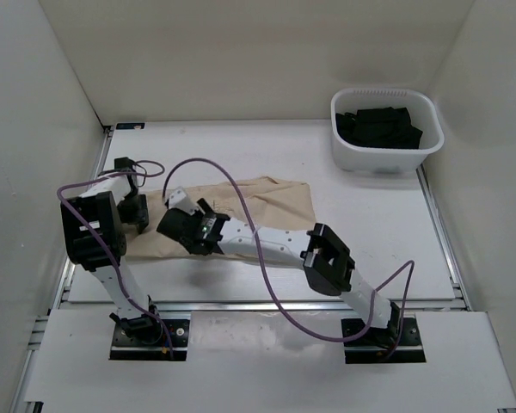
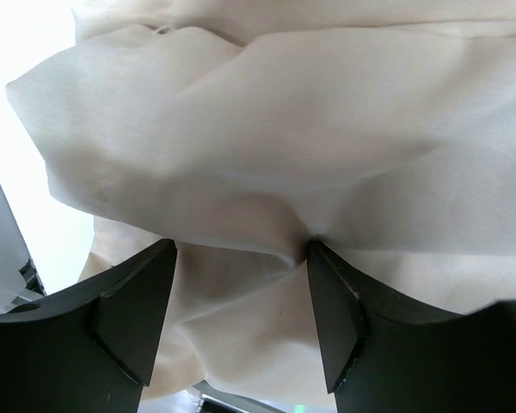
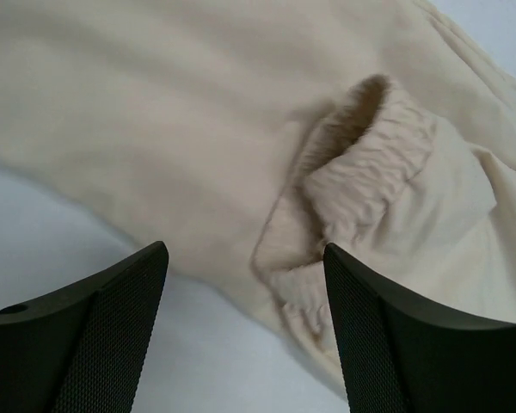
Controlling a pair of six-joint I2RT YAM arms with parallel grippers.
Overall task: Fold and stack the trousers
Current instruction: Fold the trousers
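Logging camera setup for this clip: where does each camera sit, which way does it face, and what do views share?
Top external: above and behind the robot, looking down at the table; left arm and right arm show.
Left wrist: on the left arm, facing bunched trousers close up; open left hand shows.
Right wrist: on the right arm, facing the trousers' gathered edge; open right hand shows.
Shared: all three see the trousers.
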